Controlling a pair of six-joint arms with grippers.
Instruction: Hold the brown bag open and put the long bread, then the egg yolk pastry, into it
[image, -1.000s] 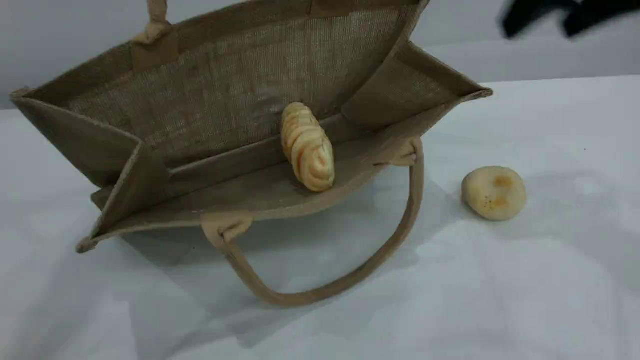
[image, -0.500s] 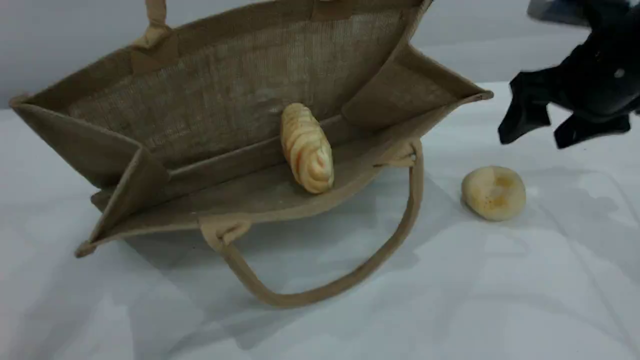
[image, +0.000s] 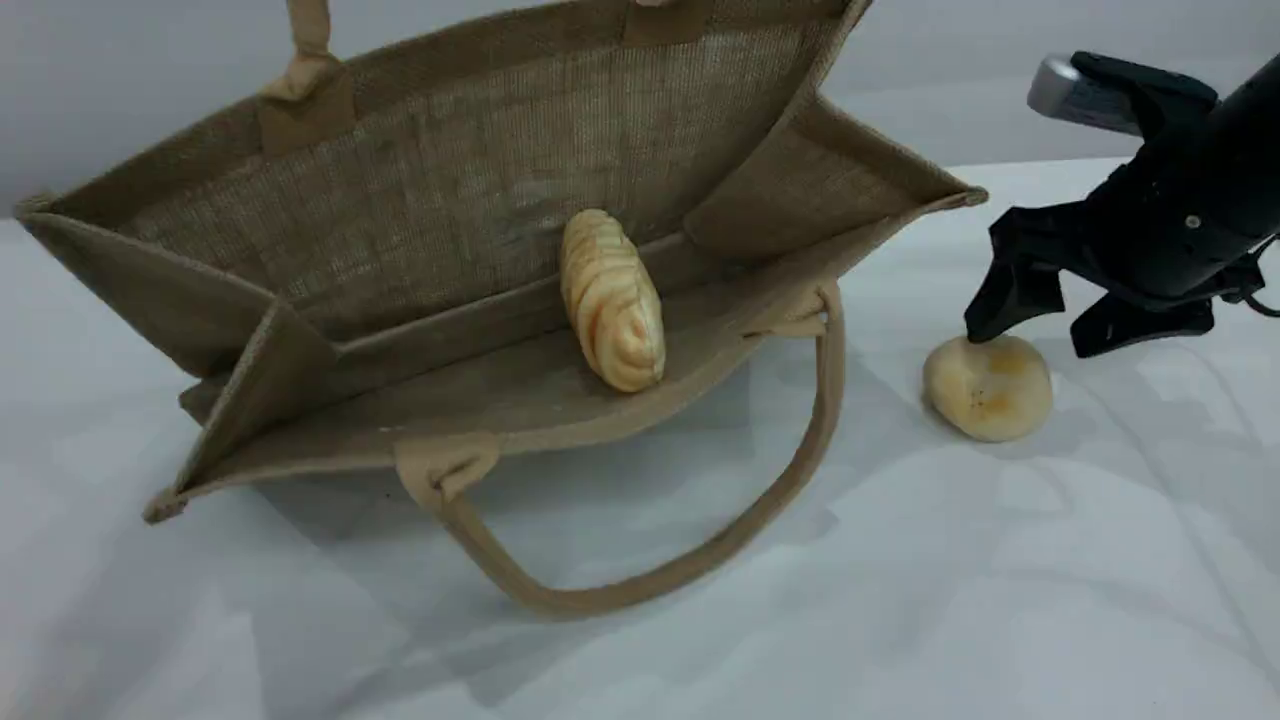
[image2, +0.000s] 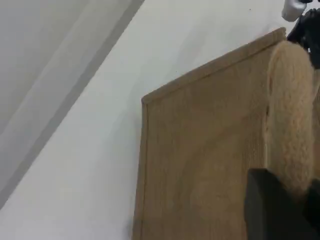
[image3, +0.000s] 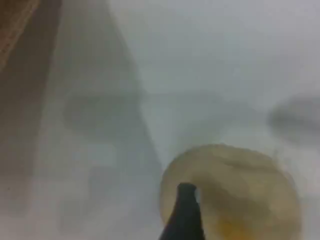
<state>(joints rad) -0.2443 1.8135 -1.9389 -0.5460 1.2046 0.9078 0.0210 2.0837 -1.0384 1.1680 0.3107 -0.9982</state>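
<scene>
**A:** Jute brown bag (image: 450, 200) already has the long bread (image: 612, 300) inside?

**B:** Yep. My right gripper (image: 1070, 325) just dropped in, spread wide over the egg yolk pastry (image: 988, 387) at the bag's three o'clock. My left gripper (image2: 272, 210) stays clenched on the handle (image2: 289, 115).

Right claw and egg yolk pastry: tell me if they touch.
Cannot tell. In the scene view, one fingertip of the open right claw meets the egg yolk pastry outline, but overlap could hide a gap.
</scene>
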